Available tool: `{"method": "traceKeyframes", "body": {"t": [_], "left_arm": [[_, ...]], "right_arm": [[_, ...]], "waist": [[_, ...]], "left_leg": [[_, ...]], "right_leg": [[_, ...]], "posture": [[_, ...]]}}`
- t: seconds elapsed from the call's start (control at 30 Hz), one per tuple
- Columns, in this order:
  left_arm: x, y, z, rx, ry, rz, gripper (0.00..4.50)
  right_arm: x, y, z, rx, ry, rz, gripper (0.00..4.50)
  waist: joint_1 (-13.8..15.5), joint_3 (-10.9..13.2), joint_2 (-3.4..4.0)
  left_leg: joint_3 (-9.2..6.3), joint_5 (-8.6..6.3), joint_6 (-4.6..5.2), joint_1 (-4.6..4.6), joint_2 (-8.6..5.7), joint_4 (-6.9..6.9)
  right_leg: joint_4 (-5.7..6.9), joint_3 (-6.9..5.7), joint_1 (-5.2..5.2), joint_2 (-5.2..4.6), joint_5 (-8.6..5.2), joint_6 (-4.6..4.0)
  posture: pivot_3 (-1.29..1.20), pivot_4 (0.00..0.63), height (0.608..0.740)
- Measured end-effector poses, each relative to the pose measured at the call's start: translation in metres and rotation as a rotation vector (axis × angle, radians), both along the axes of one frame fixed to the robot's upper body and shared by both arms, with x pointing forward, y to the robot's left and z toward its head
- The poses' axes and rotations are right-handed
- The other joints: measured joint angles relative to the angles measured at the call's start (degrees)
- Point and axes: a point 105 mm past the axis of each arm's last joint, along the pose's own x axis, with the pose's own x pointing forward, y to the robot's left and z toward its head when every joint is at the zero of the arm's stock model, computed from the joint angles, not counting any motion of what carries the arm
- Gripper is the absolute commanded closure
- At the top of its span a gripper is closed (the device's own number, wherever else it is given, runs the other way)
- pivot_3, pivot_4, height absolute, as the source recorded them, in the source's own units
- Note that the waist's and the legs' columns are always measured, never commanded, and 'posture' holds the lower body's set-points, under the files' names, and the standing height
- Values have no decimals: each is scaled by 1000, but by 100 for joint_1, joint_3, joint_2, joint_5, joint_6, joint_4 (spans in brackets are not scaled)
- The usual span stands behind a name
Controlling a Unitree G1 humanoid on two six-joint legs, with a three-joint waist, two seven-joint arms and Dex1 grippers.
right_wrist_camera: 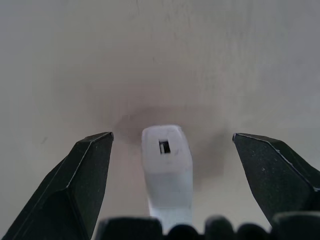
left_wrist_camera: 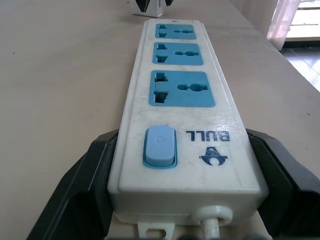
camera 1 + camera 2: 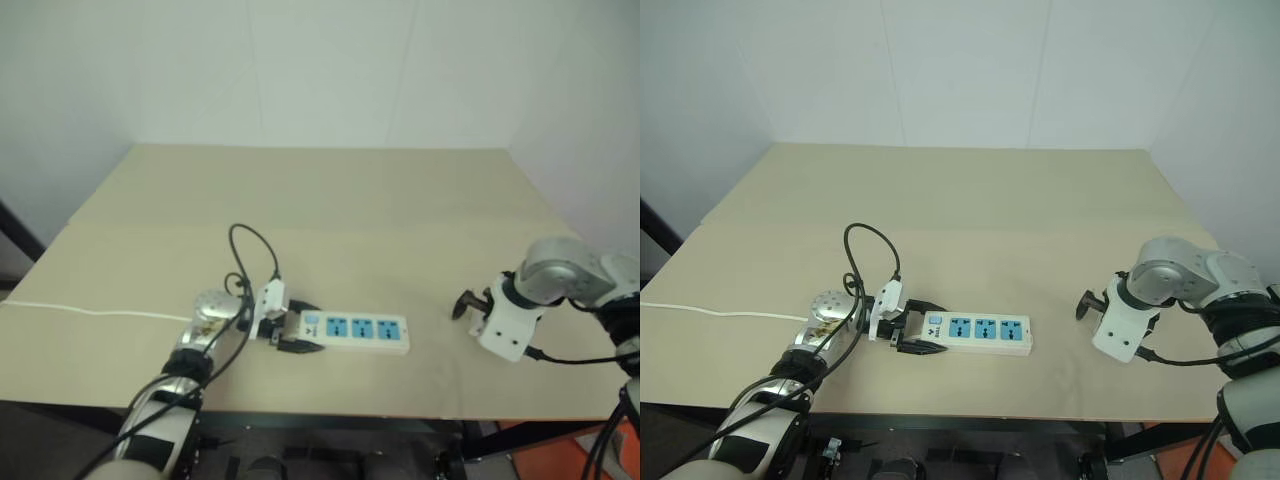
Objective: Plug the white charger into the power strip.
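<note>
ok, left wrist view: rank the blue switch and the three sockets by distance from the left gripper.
1. blue switch, at the clamped end of the power strip
2. first socket, just past the switch
3. middle socket
4. last socket, at the free end

The power strip (image 3: 355, 331) lies flat near the table's (image 3: 320, 200) front edge, a long white bar showing three blue socket faces and a blue switch. The white charger (image 1: 166, 165), small and rounded, stands on the table, a square port visible.
</note>
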Motion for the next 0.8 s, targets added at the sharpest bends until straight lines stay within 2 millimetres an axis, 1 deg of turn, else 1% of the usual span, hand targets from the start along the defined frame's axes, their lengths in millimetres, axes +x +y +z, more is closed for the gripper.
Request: {"method": "traceKeyframes", "body": {"t": [0.1, 0.23, 0.33, 0.37, 0.4, 0.57, 0.8], "left_arm": [[1, 0, 0, -1, 2, 14, 1206], [1, 1, -1, 5, 5, 23, 1206], [2, 4, -2, 13, 5, 35, 1206], [2, 5, -2, 15, 6, 40, 1206], [2, 5, -2, 16, 6, 43, 1206], [3, 5, -3, 17, 8, 48, 1206], [3, 4, -2, 19, 8, 45, 1206]], "right_arm": [[1, -2, -2, -9, 7, -6, 553], [2, -8, -5, -34, 21, -18, 1970], [3, -9, -7, -40, 29, -17, 3006], [4, -7, -8, -36, 25, -11, 3255], [5, -7, -8, -35, 21, -7, 3315], [9, -4, -7, -22, 4, 2, 3315], [6, -6, -7, -8, -8, 18, 3318]], "waist": [[-1, 0, 0], [-31, 0, 0], [-84, 1, -2], [-117, 0, -4], [-136, -1, -6], [-179, -4, -10], [-180, -4, -12]], "left_leg": [[-1, 0, 0, 6, 1, 1], [-1, 0, 0, 28, 1, 0], [-2, 0, 0, 73, 2, -8], [-2, 0, 0, 86, 3, -11], [-2, 0, 0, 88, 3, -11], [-4, 0, 0, 90, 7, -13], [-4, 0, 0, 90, 6, -16]], "right_leg": [[2, -1, 5, 1, 1, -1], [-1, -1, 27, 2, 1, -1], [-11, -2, 74, 2, -2, -1], [-13, -2, 86, 2, -3, -1], [-13, -1, 87, 2, -4, 0], [-12, -1, 87, 8, -4, -3], [-12, -1, 86, 8, -5, -5]], "posture": [[0, 150, 740], [0, 150, 740], [0, 150, 740], [0, 150, 740], [0, 150, 740], [0, 150, 740], [0, 150, 740]]}}
